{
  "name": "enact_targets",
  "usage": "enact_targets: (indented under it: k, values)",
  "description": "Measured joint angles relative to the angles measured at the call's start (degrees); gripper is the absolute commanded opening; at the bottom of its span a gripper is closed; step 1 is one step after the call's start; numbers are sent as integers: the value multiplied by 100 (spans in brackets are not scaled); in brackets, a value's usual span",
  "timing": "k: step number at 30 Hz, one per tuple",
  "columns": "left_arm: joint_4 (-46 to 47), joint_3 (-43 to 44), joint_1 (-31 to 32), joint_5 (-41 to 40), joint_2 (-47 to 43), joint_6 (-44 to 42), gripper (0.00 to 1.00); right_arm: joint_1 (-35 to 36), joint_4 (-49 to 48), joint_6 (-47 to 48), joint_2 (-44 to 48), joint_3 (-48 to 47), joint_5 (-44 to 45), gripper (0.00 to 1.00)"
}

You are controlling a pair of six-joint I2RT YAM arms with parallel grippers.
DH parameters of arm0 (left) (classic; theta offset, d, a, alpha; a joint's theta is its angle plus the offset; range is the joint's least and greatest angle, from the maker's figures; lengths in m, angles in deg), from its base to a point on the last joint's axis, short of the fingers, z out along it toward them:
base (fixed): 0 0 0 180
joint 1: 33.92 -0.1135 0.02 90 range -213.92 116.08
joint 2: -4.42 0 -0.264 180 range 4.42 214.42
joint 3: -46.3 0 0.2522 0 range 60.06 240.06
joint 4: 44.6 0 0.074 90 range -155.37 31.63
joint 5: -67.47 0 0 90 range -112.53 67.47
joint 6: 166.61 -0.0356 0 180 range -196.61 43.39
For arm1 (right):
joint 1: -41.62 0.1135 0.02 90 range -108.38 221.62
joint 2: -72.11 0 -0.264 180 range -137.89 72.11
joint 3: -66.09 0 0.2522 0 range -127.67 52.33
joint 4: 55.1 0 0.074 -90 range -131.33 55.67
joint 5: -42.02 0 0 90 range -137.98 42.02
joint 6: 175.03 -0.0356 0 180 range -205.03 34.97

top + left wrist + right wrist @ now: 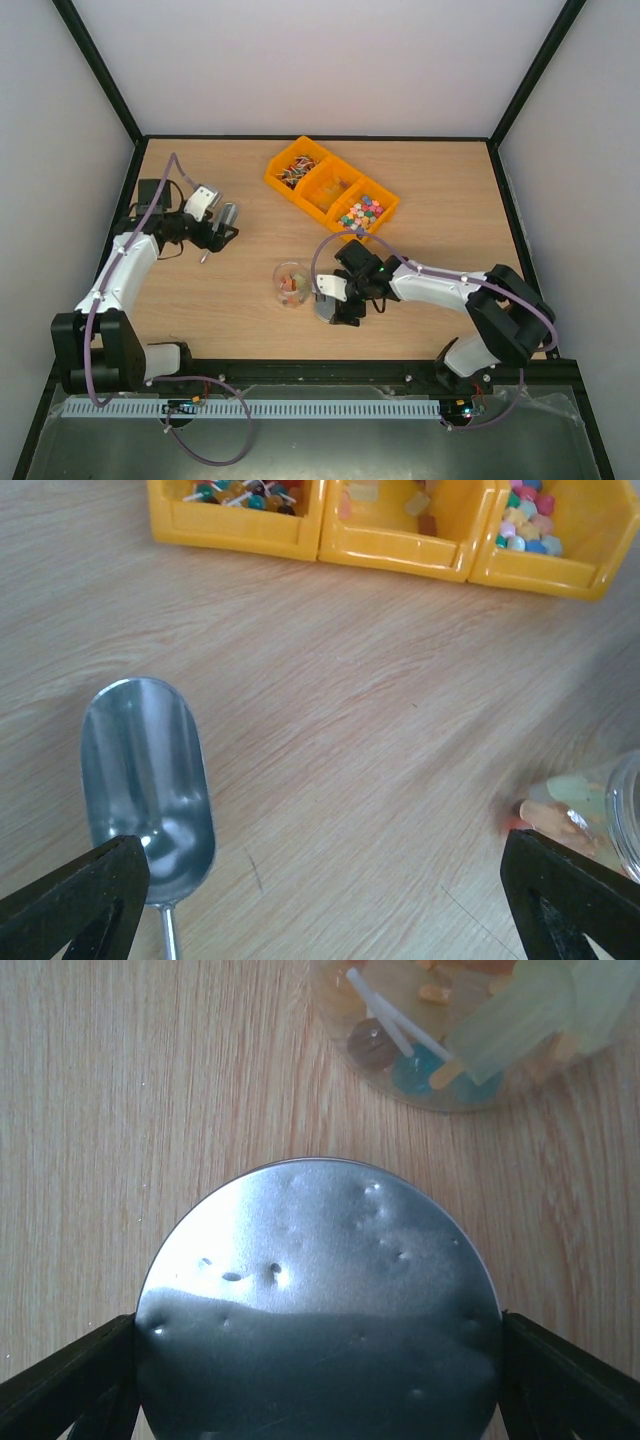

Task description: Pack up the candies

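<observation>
My left hand (320, 890) is spread near the scoop (148, 770); my right hand (318, 1380) flanks the grey disc (318, 1280), pinching or not I cannot tell.

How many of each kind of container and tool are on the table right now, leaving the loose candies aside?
Yellow plastic bins: 3
Clear round jar: 1
Silver metal scoop: 1
Grey round metal disc: 1
Total: 6
</observation>
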Motion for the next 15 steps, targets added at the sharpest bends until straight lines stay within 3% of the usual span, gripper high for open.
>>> enact_targets:
  k: [7, 15]
  values:
    - [-553, -199, 4, 33, -2, -1110, 98, -109, 501, 0, 374, -109, 52, 88]
    - [-1495, -621, 437, -37, 107, -2614, 85, -179, 1298, -81, 1110, -1180, -61, 88]
